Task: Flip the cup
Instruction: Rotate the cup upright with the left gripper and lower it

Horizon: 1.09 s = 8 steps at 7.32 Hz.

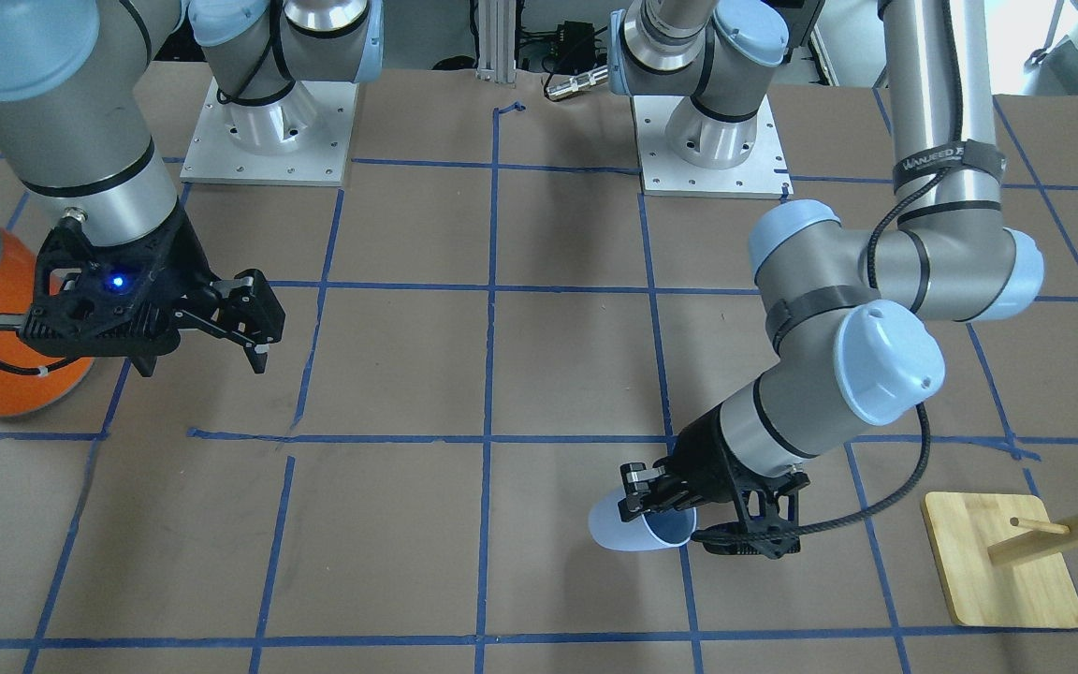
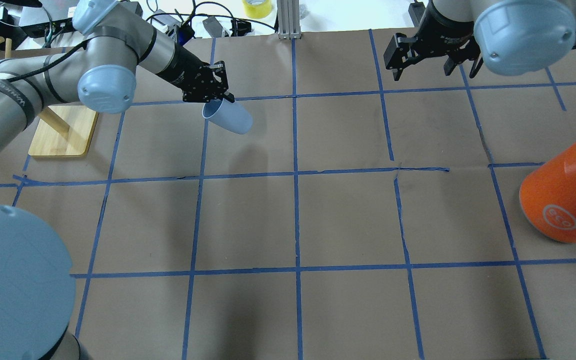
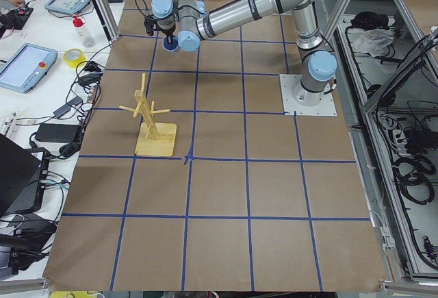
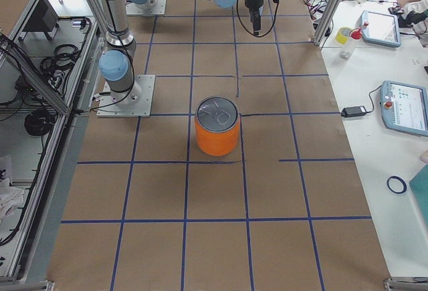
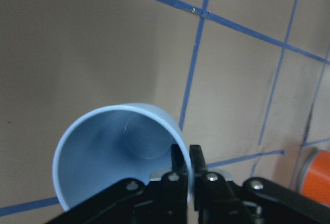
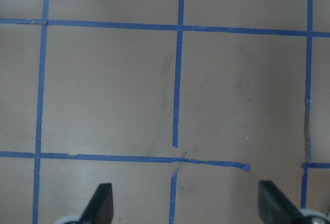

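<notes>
Brown gridded table: left gripper, upper left overhead, jaws clamped on rim of tilted cup; right gripper, upper right, jaws apart.

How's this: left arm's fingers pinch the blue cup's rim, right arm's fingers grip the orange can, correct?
The left arm's fingers pinch the cup by its rim, but the right arm's fingers are open, clear of the orange can; the right wrist view shows only table between them.

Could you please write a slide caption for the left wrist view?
The left hand grips the tilted cup by its rim, light-blue inside facing the camera, taped table beyond.
</notes>
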### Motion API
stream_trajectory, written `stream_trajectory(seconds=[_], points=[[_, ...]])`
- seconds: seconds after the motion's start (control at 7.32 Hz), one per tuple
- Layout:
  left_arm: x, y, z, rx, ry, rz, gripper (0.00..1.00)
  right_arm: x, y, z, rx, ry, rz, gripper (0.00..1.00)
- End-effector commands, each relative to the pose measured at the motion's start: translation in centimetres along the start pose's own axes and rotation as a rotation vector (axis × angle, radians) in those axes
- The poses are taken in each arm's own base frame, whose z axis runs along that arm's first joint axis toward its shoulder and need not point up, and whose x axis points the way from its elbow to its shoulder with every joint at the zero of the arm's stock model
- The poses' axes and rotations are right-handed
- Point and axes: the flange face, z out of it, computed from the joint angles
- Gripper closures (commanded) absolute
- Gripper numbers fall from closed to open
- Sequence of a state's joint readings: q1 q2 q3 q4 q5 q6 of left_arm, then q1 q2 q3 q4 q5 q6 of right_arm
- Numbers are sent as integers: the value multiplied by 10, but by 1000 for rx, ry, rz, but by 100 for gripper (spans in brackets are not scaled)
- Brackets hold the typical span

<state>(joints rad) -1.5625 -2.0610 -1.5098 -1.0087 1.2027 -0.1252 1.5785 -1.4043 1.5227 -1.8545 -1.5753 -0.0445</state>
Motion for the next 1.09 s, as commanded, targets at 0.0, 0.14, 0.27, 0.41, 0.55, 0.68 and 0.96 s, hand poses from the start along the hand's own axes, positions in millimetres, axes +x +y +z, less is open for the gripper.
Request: stream_trajectory(seconds=[0.0,0.14,0.27,0.41,0.55,0.68,0.96], points=[[28,3,6,101,-197,128,100,0,0,1,-1,-2,-2,0],[34,8,9,97,-212,151,100,1,0,3,-4,6,-2,0],[36,12,15,92,-251,159,100,1,1,3,-6,11,-2,0],[40,15,19,85,-251,165,100,2,4,10,-19,16,0,0],[55,20,28,78,-250,179,100,2,5,11,-22,16,0,0],[71,28,43,62,-269,218,100,2,5,13,-23,16,0,0],[76,30,66,63,-298,246,100,2,5,13,-25,16,0,0]])
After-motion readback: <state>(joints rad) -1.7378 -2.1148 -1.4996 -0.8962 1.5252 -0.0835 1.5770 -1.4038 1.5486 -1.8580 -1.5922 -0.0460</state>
